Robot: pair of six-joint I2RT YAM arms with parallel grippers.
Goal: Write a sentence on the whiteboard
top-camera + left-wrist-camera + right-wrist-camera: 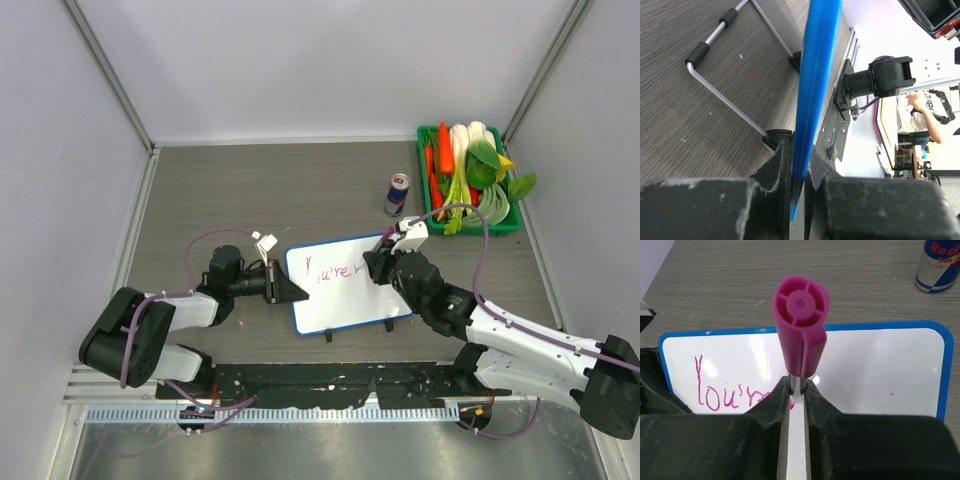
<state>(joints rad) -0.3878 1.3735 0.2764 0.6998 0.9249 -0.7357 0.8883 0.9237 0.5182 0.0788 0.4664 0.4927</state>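
The whiteboard (350, 288) lies tilted in the middle of the table, white with a blue rim. The sentence (335, 272) in pink reads "You're" and also shows in the right wrist view (720, 390). My left gripper (285, 288) is shut on the board's left edge; the blue rim (812, 90) runs between its fingers (775, 170). My right gripper (385, 262) is shut on a pink-capped marker (801, 322) with its tip down on the board (875, 375), just right of the letters.
A Red Bull can (397, 194) stands behind the board. A green basket (424, 160) of vegetables sits at the back right. The board's wire stand (725, 95) shows under it in the left wrist view. Grey walls enclose the table.
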